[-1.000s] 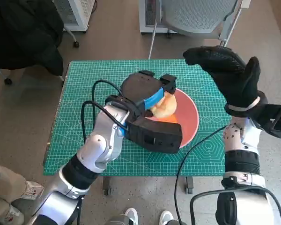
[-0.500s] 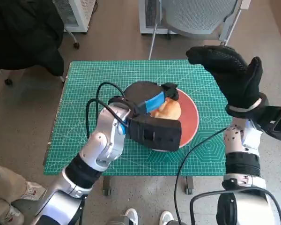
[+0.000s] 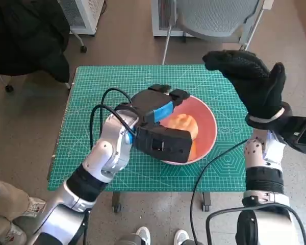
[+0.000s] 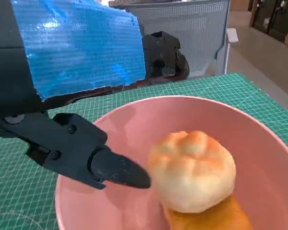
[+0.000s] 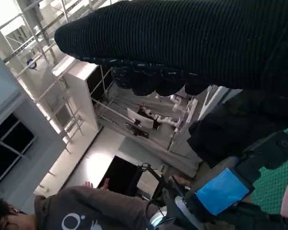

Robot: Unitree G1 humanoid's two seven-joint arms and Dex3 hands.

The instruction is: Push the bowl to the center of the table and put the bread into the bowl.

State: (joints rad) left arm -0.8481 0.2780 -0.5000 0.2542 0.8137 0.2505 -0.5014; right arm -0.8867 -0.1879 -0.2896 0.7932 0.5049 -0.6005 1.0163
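The pink bowl (image 3: 206,130) stands right of the middle of the green mat (image 3: 92,87). A round golden bread (image 3: 181,124) lies inside it, on an orange patch. My left hand (image 3: 158,108), black with blue tape, hovers over the bowl's left rim. In the left wrist view its fingers (image 4: 115,170) point at the bread (image 4: 192,170) with a small gap and hold nothing; the bowl (image 4: 264,143) surrounds the bread. My gloved right hand (image 3: 250,84) is raised high above the table's right side, fingers stretched out, empty.
A grey chair (image 3: 214,15) stands behind the table and a black coat (image 3: 25,35) lies at the back left. Black cables (image 3: 99,115) loop by my left forearm. Shoes (image 3: 143,236) show at the front edge. A person (image 5: 86,211) appears in the right wrist view.
My left hand has let go of the bread and moved only a little; the bread now lies in the bowl. The right hand has stayed raised.
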